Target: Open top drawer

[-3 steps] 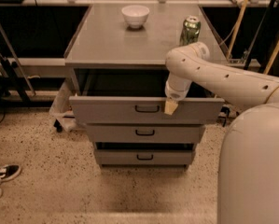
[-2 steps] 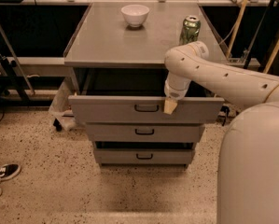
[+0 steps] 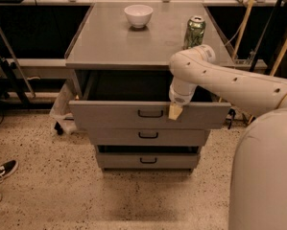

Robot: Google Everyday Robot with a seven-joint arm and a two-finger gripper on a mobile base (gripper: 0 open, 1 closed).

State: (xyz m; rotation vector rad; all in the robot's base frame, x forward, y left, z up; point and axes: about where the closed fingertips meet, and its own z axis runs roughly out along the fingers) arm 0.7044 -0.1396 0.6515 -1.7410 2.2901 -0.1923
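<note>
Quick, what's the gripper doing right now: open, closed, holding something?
Gripper: at the front panel of the pulled-out top drawer, just right of its handle; open, closed or gripping cannot be told.

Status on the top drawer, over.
Gripper at top drawer front, right of handle. Drawer pulled partway out. Can and bowl on cabinet top, not blocking.

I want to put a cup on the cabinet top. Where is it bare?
Bare: the cabinet top left and front-middle, ahead of the white bowl. Crowded: the right side, with the green can and the arm, its gripper at the top drawer front.
</note>
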